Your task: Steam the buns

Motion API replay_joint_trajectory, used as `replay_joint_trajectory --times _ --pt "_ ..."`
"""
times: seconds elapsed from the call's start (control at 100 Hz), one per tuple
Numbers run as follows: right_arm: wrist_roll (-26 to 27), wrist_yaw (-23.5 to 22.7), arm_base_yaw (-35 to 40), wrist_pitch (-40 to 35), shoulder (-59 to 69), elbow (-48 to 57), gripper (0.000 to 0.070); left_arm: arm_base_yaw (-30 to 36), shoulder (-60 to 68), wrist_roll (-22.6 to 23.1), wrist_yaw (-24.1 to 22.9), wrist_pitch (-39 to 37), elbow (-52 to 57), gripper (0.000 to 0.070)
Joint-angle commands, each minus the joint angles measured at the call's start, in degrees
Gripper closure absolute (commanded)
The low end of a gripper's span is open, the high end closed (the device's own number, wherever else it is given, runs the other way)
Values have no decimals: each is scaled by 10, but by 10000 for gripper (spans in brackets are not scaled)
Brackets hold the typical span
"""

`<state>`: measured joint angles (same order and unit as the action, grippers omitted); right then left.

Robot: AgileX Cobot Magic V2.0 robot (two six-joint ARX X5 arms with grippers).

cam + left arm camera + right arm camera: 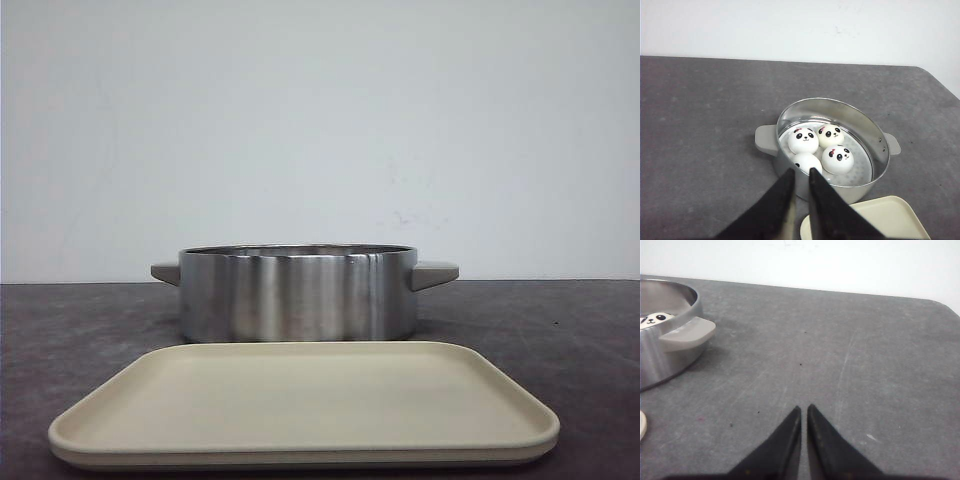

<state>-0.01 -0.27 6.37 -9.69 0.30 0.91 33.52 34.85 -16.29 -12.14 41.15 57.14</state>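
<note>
A: What fills the front view?
B: The grey table (600, 330), then a cream tray (300, 405) low in the frame, with a steel steamer pot (298, 292) just behind it at centre.

A: Where are the buns (820, 148)?
B: Inside the pot, four white panda-faced ones clustered together on its perforated floor, just below centre of the left wrist picture.

A: And the tools?
B: The left tool (800, 175) sits at the bottom centre, clenched on nothing, its tips before the pot's near wall. The right tool (804, 411) is likewise clenched and empty over bare table.
</note>
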Motion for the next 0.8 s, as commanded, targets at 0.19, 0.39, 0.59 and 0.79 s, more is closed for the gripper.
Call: replay_joint_trajectory --times 0.19,0.39,0.59,0.79 --pt "-4 1 1 7 -1 -2 687 4 3 -4 -3 -4 8 700" --pt "-4 1 1 7 -1 -2 687 0 0 -4 -3 -4 8 700" --pt "-4 1 1 7 -1 -2 687 -50 -37 2 2 -1 5 700" --pt "-4 2 1 7 -1 -2 687 -173 -108 64 25 -151 -135 700"
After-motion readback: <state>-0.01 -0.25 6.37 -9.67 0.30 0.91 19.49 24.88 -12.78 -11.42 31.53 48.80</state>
